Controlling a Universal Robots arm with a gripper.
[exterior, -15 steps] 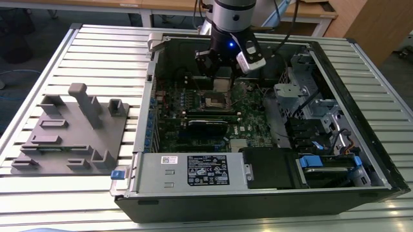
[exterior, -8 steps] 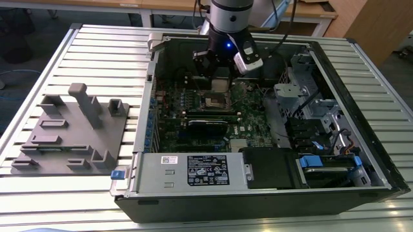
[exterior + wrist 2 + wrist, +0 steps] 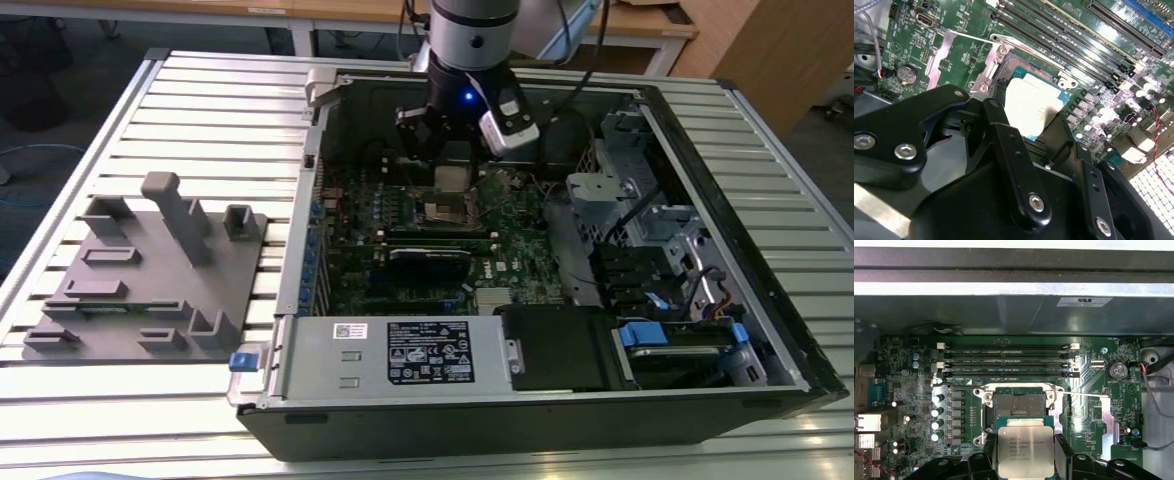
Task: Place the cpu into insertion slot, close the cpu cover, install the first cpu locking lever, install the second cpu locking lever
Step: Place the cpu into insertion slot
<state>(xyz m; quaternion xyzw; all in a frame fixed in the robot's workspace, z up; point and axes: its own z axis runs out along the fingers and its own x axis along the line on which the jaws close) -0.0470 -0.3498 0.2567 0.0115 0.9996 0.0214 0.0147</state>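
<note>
The cpu (image 3: 1025,455), a small flat silver-grey square chip, is clamped in the black hand (image 3: 451,170). Just beneath the hand lies the silver-rimmed, dark insertion slot (image 3: 1019,402), unfilled. The thin silvery cpu cover (image 3: 938,52) stands open; seating, closing and locking remain.

A slatted metal table (image 3: 174,110) is shown carrying two items: an open black computer case (image 3: 534,420), laid on its side toward the exterior view's right, and a grey fixture plate (image 3: 127,315) with raised blocks and posts, set just beside it at the exterior view's left.
</note>
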